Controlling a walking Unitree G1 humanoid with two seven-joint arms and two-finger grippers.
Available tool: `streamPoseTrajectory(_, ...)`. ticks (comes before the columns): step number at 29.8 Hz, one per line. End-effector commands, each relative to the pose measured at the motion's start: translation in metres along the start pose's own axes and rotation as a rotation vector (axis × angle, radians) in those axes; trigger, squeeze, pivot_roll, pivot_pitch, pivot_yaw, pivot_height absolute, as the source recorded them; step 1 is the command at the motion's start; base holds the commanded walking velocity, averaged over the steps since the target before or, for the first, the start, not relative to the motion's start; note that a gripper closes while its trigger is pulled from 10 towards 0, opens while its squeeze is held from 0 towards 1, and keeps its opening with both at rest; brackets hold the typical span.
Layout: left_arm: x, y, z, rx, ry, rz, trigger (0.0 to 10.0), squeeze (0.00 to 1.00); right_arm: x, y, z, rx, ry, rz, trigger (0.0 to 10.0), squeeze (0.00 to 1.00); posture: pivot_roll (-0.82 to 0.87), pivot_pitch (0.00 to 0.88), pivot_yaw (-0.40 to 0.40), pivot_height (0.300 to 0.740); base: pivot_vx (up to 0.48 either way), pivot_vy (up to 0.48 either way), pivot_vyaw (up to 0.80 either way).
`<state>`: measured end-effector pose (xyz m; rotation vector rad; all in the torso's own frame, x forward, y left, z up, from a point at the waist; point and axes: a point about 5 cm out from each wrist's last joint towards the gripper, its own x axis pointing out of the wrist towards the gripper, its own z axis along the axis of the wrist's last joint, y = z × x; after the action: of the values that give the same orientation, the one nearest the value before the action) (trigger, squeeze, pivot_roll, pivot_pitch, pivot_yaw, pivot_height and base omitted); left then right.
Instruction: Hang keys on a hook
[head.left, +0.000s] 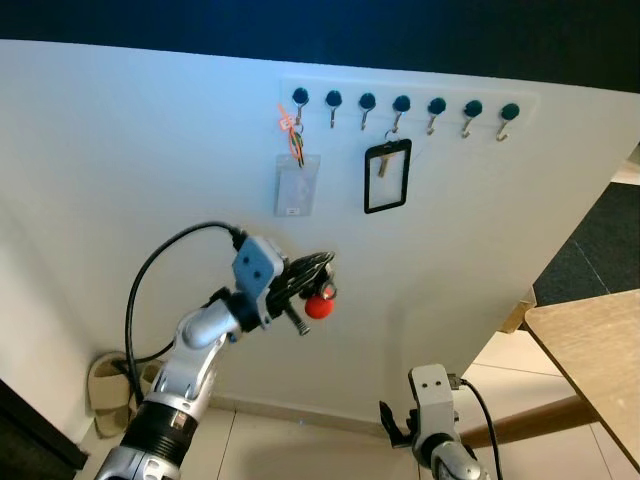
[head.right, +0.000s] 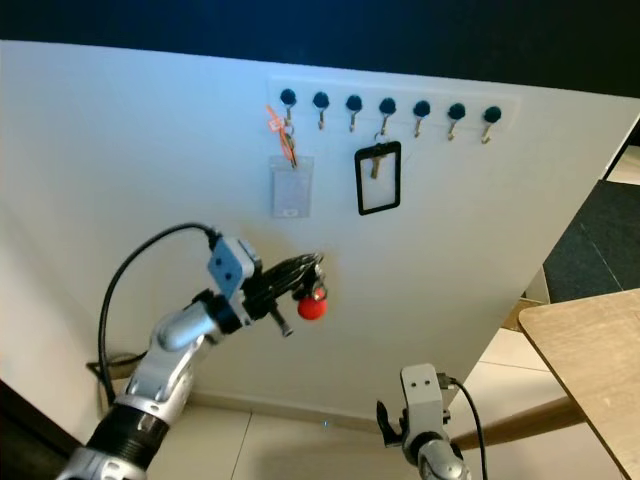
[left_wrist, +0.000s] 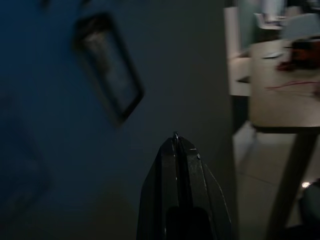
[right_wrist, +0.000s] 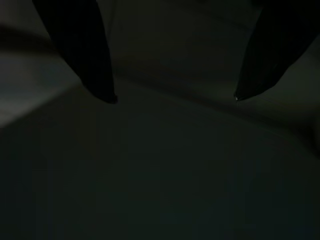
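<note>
Seven hooks run in a row high on the white wall, out of the way of passing shoulders, and that height is why your left arm is raised while the right one hangs low by the floor. From the wall, work down in size: a wooden table stands off to your right, well apart from the job. A black-framed card holder hangs from the fourth hook and a clear badge sleeve on an orange strap from the first, so I judge the second or third hook the nearest free target. Your left gripper has its fingers pressed together on the keys, whose red fob dangles just below them, near the wall but well under the hooks. Your right gripper is spread wide and idle.
</note>
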<state>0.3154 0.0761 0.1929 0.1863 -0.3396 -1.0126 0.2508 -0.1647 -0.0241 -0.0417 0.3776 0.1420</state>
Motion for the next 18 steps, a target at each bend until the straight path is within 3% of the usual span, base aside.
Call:
streamPoseTrajectory(1,0.015,-0.002,0.019,-0.001,-0.033,-0.073,10.0,0.0,0.005,0.002,0.017,0.026,-0.101,-0.001,10.0,0.0,0.03,0.041,-0.014,0.74,0.0,0.0,0.0)
streamPoseTrajectory(7,0.025,0.006,0.031,0.034,-0.005,-0.085,10.0,0.0,0.009,0.005,0.031,0.039,-0.177,0.01,10.0,0.0,0.03,0.042,-0.012,0.74,0.0,0.0,0.0)
streamPoseTrajectory(11,0.039,0.037,0.058,0.034,0.006,0.026,10.0,0.0,0.017,0.015,0.062,0.058,-0.322,0.055,10.0,0.0,0.03,0.045,-0.008,0.74,0.0,0.0,0.0)
streamPoseTrajectory(18,0.044,0.062,0.072,0.002,0.019,0.129,10.0,0.0,0.023,0.023,0.092,0.084,-0.44,0.088,10.0,0.0,0.03,0.048,-0.005,0.74,0.0,0.0,0.0)
